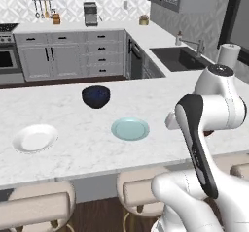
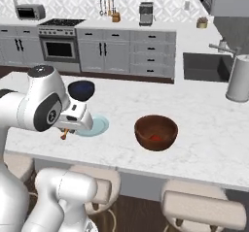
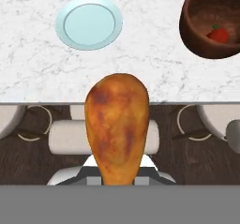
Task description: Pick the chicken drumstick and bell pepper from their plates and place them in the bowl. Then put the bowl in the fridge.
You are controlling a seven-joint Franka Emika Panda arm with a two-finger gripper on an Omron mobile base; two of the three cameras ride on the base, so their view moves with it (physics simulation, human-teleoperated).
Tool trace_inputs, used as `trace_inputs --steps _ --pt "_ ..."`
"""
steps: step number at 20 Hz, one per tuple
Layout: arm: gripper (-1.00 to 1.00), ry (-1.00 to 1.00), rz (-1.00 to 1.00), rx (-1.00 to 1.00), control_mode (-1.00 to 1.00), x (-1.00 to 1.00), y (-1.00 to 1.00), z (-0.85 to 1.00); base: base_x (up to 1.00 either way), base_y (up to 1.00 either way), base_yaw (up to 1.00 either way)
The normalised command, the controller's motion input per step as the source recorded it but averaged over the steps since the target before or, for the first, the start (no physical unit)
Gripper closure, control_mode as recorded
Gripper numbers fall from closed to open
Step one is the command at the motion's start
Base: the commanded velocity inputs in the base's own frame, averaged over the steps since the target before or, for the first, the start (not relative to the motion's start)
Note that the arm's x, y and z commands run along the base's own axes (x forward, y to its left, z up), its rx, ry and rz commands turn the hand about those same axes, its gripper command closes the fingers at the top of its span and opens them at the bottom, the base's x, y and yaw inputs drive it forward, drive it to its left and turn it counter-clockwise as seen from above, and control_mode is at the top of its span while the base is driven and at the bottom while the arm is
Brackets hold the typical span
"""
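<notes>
From the left base view I see both plates bare: white plate (image 1: 35,138) and teal plate (image 1: 130,129). From the right, the gripper (image 2: 64,133) hangs beside the teal plate, well short of the bowl (image 2: 156,132). In the hand view it is pinching the chicken drumstick (image 3: 117,127); the bell pepper (image 3: 219,33) lies in the bowl. I judge I'm mid-carry; next I swing over the bowl and release.
</notes>
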Motion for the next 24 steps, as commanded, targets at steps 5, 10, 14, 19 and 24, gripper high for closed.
trace_inputs --steps 5,10,14,19,24 --pt "1.00 0.00 0.00 0.00 1.00 0.00 0.00 0.00 0.00 -0.81 0.00" --pt "1.00 0.00 0.00 0.00 1.00 0.00 0.00 0.00 0.03 -0.59 0.00" --pt "1.00 0.00 0.00 0.00 1.00 0.00 0.00 0.00 0.28 -0.14 0.00" --pt "1.00 0.00 0.00 0.00 1.00 0.00 0.00 0.00 0.53 0.03 0.00" --pt "1.00 0.00 0.00 0.00 -1.00 0.06 0.00 0.00 0.28 -0.01 0.00"
